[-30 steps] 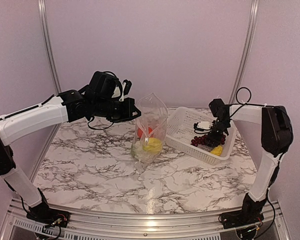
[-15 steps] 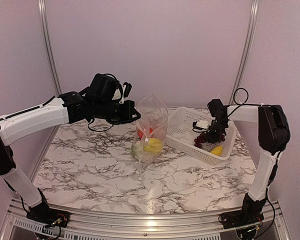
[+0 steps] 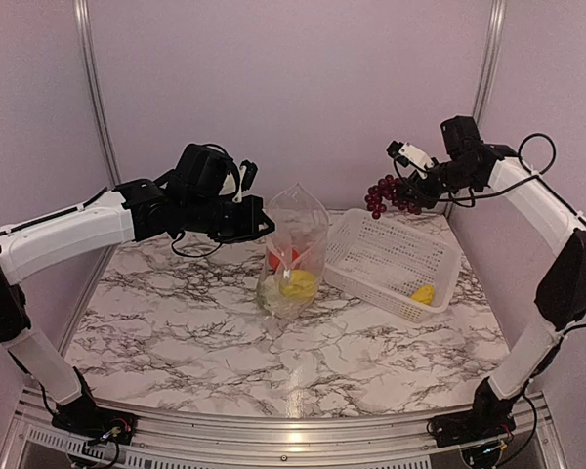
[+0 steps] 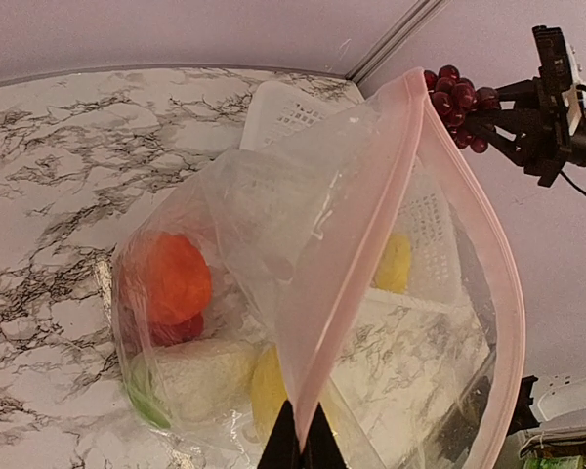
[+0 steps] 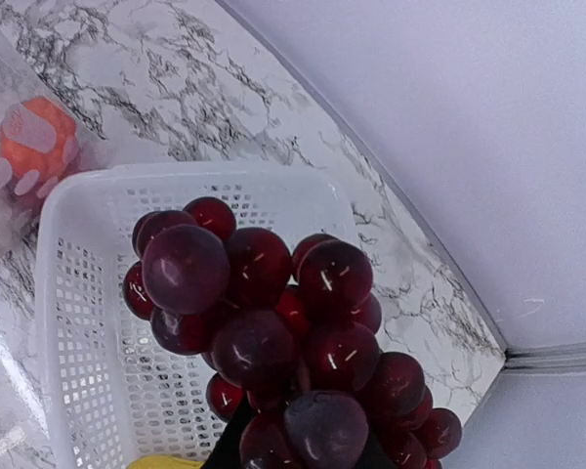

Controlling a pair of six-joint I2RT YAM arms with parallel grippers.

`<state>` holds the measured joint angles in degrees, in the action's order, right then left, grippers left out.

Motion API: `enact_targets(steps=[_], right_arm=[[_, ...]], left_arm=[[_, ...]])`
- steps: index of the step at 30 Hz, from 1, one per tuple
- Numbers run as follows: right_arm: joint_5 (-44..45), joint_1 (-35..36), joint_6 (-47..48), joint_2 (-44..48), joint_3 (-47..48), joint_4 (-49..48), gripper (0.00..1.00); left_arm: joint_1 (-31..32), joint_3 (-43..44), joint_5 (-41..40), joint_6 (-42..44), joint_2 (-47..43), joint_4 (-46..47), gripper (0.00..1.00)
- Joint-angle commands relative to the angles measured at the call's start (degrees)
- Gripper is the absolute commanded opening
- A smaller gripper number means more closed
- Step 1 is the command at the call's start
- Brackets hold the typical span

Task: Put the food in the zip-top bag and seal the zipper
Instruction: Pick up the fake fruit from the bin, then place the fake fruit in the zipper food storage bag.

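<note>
Since a second ago the right claw [image 3: 413, 189] has risen out of the white basket [image 3: 363, 249], where it had been lowered onto the grape bunch [image 3: 389, 193]. It now stands high over the basket's far corner, jaws pinching the bunch, which hangs clear of the basket. The left arm and the bag have not shifted. The left claw [image 3: 262, 224] is pressed together on the pink mouth edge of the zip-top bag [image 3: 295, 256], holding it upright and open on the tabletop [image 3: 176, 322], just left of the basket and well apart from the grapes. In the bag lie an orange piece [image 4: 171, 277], the cauliflower [image 4: 190, 376] and a yellow piece [image 4: 267, 386]. Another yellow item [image 3: 425, 292] lies in the basket. The tabletop is white with a marble pattern; the walls are pale lilac, with metal corner posts [image 3: 96, 107].
</note>
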<state>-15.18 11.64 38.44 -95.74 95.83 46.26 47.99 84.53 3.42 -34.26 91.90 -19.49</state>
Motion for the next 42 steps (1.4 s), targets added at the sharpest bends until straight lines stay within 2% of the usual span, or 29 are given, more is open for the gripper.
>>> enact_targets(steps=[1,6,12,15,25,31,37,39,42], right_arm=[[-14.3,0.5,-5.2,4.2,6.6,3.2,0.05],[-27.0,1.4,-11.0,8.7,8.9,-1.6,0.05],[-46.3,3.2,-26.0,11.6,4.1,-16.6,0.04],[-51.2,6.0,-31.5,11.2,1.5,-22.9,0.05],[-56.6,15.1,-48.0,6.7,-1.3,-39.4,0.06],[-58.1,18.0,-50.2,2.9,-1.3,-40.0,0.07],[-55.1,18.4,-49.4,0.7,-2.8,-38.3,0.07],[-53.7,18.5,-47.3,-0.1,-2.6,-36.0,0.14],[-51.2,18.5,-43.6,-1.5,-1.4,-31.1,0.33]], left_arm=[[-0.3,0.7,0.0,0.4,0.2,0.7,0.0],[-0.3,1.3,0.2,0.3,0.5,0.4,0.0],[-0.3,1.8,0.2,0.1,0.6,0.3,0.0],[-0.3,2.0,0.2,0.0,0.4,0.1,0.0],[-0.3,2.2,0.3,-0.3,0.0,0.0,0.0],[-0.3,2.1,-0.4,0.0,-0.3,-0.3,0.0],[-0.3,1.7,-0.4,0.0,-0.6,-0.1,0.0],[-0.3,1.6,-0.4,0.0,-0.7,-0.1,0.0],[-0.3,1.5,-0.4,0.0,-0.7,0.0,0.0]])
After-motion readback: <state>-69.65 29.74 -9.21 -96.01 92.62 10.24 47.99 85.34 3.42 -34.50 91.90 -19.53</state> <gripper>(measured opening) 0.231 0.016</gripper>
